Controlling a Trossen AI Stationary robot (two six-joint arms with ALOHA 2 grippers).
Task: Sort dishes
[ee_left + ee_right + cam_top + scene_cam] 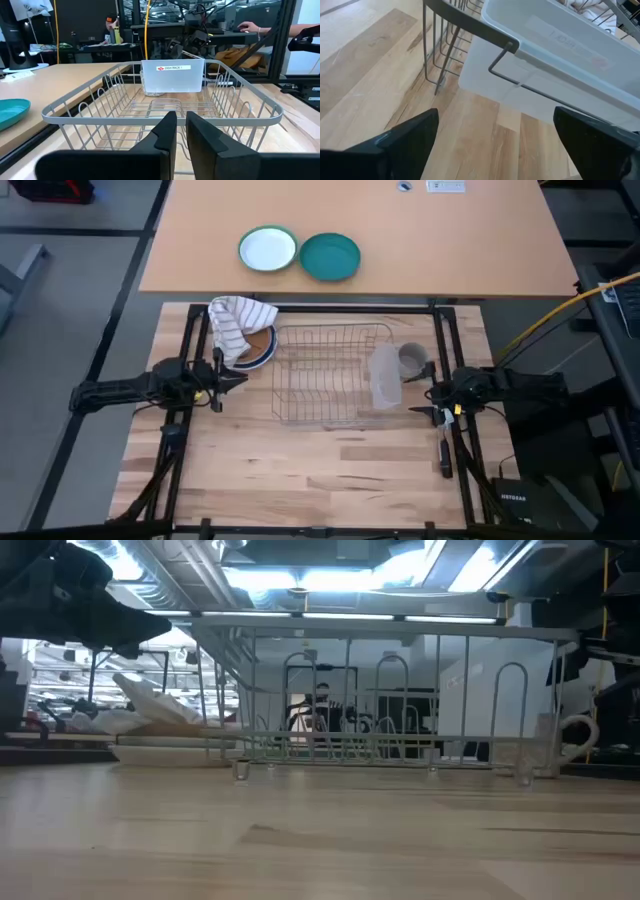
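A wire dish rack [330, 375] of thin metal rods is set on the pale wood-plank table [300, 470], its open grid empty. A translucent plastic bin [386, 375], rectangular and labelled, is hung on the rack's right end, with a grey mug [412, 358] just beside it.

The stack of dishes [262, 348] is seen at the rack's left end, on the table: a tan-brown round plate on top, a dark rim below it; the rest is hidden. A soft, crumpled striped cloth [238, 325] is draped over most of the stack.

The left gripper [232, 377] is held at the rack's left side, just in front of the stack; its two dark, matte fingers [167, 135] are nearly pressed together with nothing between them.

The right gripper [424, 392] is held at the rack's right end beside the bin; its fingers [415, 132] are spread wide and empty.

On the smooth tan desk [480, 240] behind, a white plate with a green rim [268, 250] and a solid teal plate [330, 257] are laid side by side, well apart from the rack.
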